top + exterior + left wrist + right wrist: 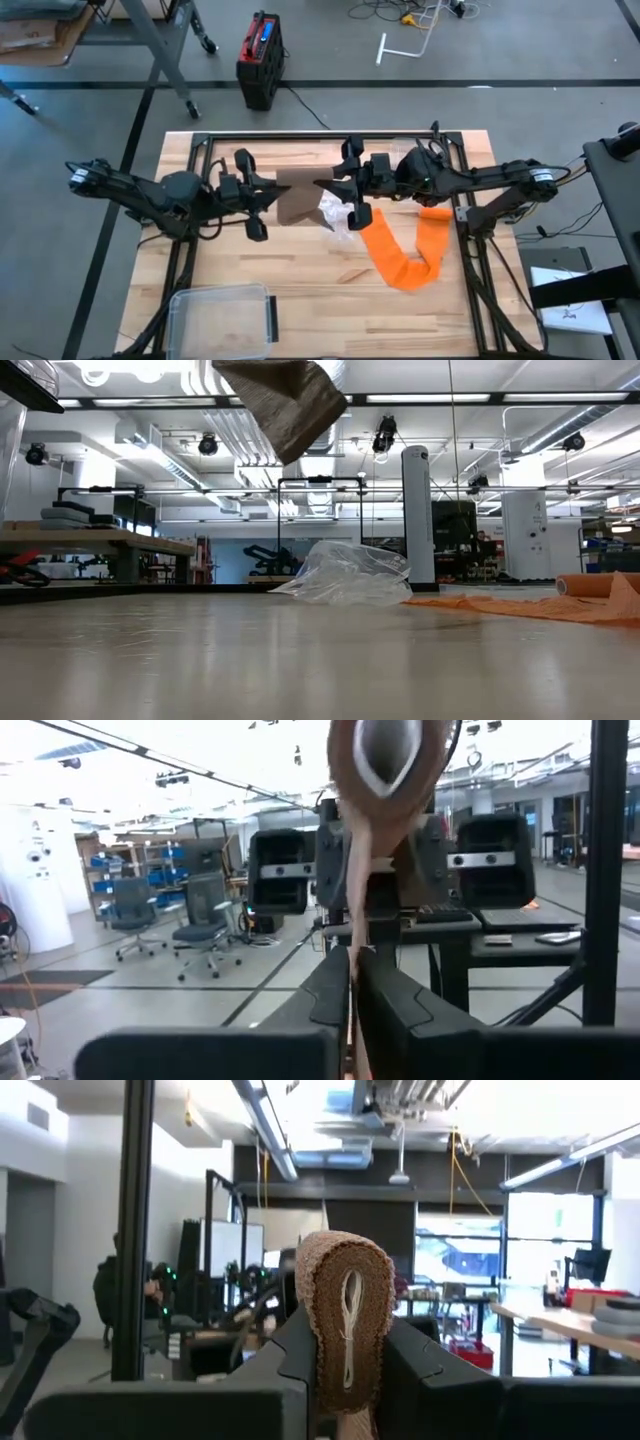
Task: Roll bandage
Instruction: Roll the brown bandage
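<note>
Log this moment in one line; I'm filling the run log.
left gripper: shut on bandage tail | right gripper: shut on brown bandage roll | held above table

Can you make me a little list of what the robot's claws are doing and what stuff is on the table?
Left claw: shut on the brown bandage's loose strip, above the table
Right claw: shut on the rolled end of the bandage
Brown bandage: stretched in the air between both claws
Orange bandage: lying bent on the table, partly rolled at one end
Plastic wrapper: crumpled on the table, next to the orange bandage
Clear box: at the table's front edge
</note>
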Available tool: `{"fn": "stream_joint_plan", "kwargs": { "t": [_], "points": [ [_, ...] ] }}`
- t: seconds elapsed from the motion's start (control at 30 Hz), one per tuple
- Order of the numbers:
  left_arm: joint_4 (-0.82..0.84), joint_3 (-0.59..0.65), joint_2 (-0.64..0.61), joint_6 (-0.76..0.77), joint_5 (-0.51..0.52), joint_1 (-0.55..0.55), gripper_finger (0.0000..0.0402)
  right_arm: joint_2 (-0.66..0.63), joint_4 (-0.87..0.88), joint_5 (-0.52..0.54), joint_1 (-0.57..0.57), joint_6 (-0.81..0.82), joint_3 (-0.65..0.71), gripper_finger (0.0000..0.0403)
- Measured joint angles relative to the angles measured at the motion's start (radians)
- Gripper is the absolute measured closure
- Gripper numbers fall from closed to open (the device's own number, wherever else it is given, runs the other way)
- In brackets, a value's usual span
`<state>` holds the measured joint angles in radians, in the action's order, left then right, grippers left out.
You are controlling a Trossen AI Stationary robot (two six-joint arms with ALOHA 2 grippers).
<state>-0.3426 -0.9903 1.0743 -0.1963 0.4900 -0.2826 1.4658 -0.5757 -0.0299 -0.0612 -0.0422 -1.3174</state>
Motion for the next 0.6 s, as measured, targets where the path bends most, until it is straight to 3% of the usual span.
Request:
{"fn": "stream_joint_plan", "kwargs": {
  "t": [0.33, 0.6],
  "points": [
    [-0.129, 0.097, 0.038, 0.026, -0.002, 0.022, 0.0401, -0.004, -0.043, 0.001, 0.0, 0.043, -0.021, 0.0351],
    [-0.169, 0.149, -0.014, -0.034, 0.006, 0.028, 0.0401, -0.014, 0.059, 0.003, 0.003, 0.041, -0.037, 0.0351]
  ]
}}
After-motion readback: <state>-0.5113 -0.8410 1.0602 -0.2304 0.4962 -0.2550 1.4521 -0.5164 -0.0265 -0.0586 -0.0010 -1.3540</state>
